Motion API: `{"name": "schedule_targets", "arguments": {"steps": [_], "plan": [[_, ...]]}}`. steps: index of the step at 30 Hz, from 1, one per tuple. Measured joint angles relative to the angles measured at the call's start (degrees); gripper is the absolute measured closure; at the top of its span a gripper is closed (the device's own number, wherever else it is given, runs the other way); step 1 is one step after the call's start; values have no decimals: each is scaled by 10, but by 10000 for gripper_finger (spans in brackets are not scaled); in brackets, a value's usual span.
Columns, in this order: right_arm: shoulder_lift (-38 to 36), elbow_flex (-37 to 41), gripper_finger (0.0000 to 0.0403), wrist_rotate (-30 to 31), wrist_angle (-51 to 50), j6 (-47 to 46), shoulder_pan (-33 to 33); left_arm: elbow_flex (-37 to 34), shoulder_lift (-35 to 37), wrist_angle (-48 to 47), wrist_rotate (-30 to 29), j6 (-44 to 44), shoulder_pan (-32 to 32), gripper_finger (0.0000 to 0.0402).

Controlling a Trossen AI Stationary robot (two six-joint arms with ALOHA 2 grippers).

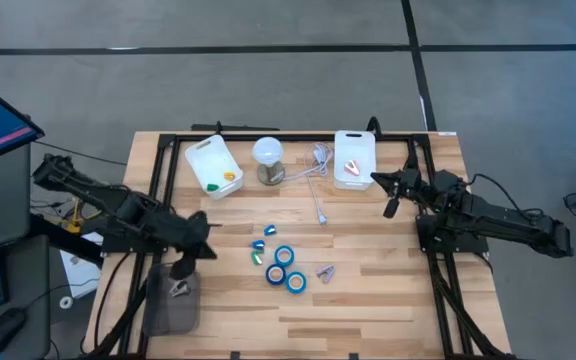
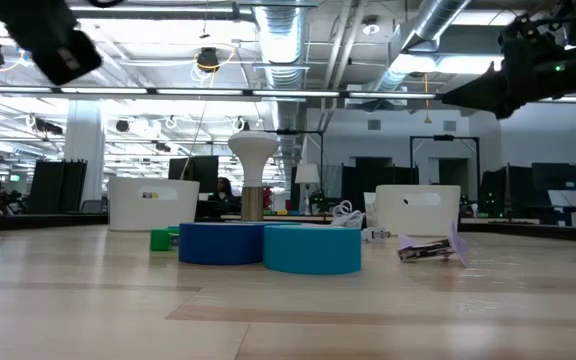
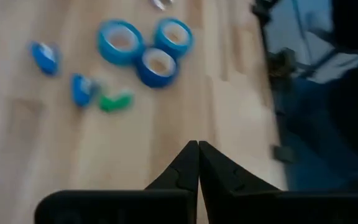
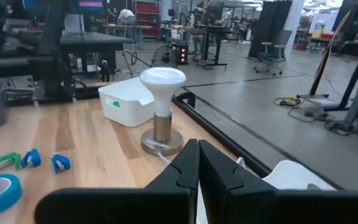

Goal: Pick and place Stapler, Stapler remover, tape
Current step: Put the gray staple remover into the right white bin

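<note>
Three blue tape rolls (image 1: 284, 268) lie flat and close together at mid-table, and they show too in the left wrist view as tape rolls (image 3: 148, 50) and in the low view as tape rolls (image 2: 268, 246). A small purple-and-metal tool (image 1: 325, 272) lies just right of them. My left gripper (image 1: 181, 266) is shut, holds nothing, and hovers left of the rolls, over the far end of a grey see-through bin. My right gripper (image 1: 389, 208) is shut and empty, and it hangs off the near right corner of a white bin (image 1: 354, 158). A red-and-white thing (image 1: 352, 166) lies in that bin.
Small blue and green clips (image 1: 260, 246) lie left of the rolls. At the far side stand another white bin (image 1: 213, 166) with yellow and green bits, a bulb-shaped lamp (image 1: 269, 160) and a white cable (image 1: 320, 200). A small metal piece (image 1: 180, 290) rests in the grey bin.
</note>
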State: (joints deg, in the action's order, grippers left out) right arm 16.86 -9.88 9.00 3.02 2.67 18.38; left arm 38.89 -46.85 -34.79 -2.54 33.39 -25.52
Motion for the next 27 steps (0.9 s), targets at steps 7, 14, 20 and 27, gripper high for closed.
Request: {"name": "schedule_targets", "arguments": {"steps": [7, 14, 20, 27], "plan": [[0, 0, 403, 1, 0, -32, 0, 0, 0, -6, 24, 199, -74, 399], [0, 0, 403, 1, 0, -28, 0, 1, -32, -80, 38, 428, -153, 400], [0, 0, 403, 1, -13, -23, 0, 1, -111, -102, 94, 515, -195, 400], [0, 0, 403, 23, -40, -21, 1, 3, -181, -102, 165, 555, -205, 400]]}}
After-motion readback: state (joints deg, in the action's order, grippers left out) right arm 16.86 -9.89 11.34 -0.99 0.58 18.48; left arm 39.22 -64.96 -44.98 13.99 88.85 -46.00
